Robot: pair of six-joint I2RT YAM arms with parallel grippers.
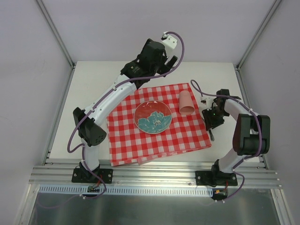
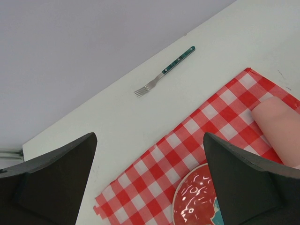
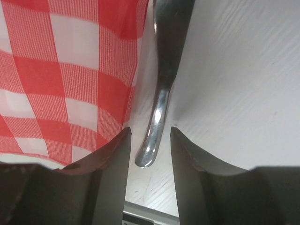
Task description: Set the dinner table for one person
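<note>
Altogether one plate [image 1: 153, 116], one cup [image 1: 187, 103], one fork [image 2: 164, 71], one other silver utensil, one cloth [image 1: 187, 136]

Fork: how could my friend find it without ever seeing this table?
Look at the white dinner table, on the bare part beyond the red-and-white checked cloth. The fork lies there alone, by the edge. Only it has a teal handle and silver prongs.

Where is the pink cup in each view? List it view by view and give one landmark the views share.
Top external: the cup is on the cloth, right of the plate.
Left wrist: the cup is at the right edge, on the cloth.
Right wrist: not in it.
Shared landmark: the checked cloth, which shows in all three views.
</note>
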